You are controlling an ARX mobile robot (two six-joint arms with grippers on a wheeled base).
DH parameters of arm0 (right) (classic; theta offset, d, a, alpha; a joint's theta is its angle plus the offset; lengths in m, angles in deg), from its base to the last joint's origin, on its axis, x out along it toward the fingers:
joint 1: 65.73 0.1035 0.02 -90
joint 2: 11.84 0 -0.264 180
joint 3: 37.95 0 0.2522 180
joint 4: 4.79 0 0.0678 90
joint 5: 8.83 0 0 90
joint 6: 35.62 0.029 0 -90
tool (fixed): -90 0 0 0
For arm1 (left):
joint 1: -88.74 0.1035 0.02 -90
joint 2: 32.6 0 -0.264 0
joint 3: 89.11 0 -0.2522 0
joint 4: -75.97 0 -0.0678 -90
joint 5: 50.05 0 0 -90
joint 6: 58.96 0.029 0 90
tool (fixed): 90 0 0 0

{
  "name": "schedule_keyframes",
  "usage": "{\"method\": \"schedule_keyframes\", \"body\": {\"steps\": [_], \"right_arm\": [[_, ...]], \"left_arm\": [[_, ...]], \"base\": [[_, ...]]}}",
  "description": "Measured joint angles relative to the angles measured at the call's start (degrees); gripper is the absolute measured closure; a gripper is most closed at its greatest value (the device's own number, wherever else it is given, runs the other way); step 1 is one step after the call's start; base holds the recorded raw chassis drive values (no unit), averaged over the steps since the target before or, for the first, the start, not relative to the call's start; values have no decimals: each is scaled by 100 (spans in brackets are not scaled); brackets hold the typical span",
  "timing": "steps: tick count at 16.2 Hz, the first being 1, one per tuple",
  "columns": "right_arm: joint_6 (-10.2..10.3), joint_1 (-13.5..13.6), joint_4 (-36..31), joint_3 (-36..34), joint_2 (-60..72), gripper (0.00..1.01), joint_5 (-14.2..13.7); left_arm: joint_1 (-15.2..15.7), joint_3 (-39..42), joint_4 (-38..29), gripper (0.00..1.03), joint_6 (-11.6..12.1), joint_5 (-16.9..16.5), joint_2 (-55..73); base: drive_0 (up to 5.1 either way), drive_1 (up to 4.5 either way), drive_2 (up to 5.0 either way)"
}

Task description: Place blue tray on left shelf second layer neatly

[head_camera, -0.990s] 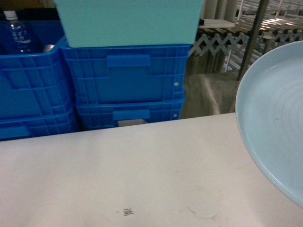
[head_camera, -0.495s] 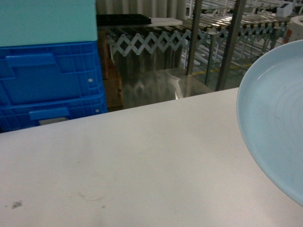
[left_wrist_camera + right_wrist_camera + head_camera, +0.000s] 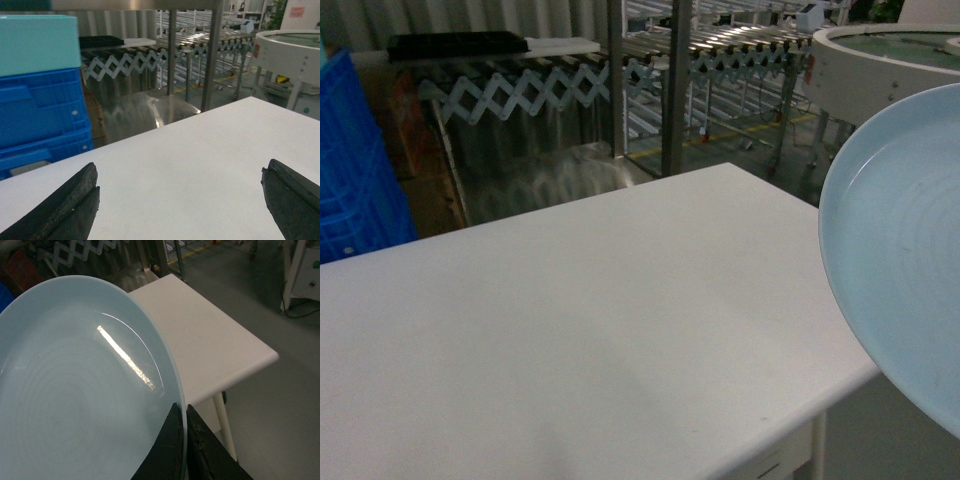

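dim indoor | soft focus | glare streak on blue tray [image 3: 127,360]

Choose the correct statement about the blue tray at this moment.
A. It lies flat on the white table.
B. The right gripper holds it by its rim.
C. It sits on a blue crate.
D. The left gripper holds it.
B: in the right wrist view the right gripper is shut on the rim of the blue tray, above the white table.

left gripper [image 3: 180,200]: jaws spread wide | right gripper [image 3: 182,440]: jaws pinched together
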Motion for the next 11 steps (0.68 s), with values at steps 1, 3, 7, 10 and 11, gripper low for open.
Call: {"method": "schedule_keyframes", "body": {"steps": [1,3,7,10,11], "right_arm": [[0,0,13,0,2,99,0],[0,0,0,0,-2,99,2],[0,0,2,0,0,99,-4],[0,0,11,0,-2,99,-2],[0,0,-4,0,-4,99,-2]], "left_arm": [[0,0,4,5,0,4,0],[0,0,17,5,0,-2,0],[0,0,15,5,0,-4,0],[0,0,13,5,0,-4,0],[0,0,0,5,0,-4,0]], "base": [[316,-388,-388],[318,-380,-380],[252,-346,-346],[253,-344,-344],[266,-347,-347]]}}
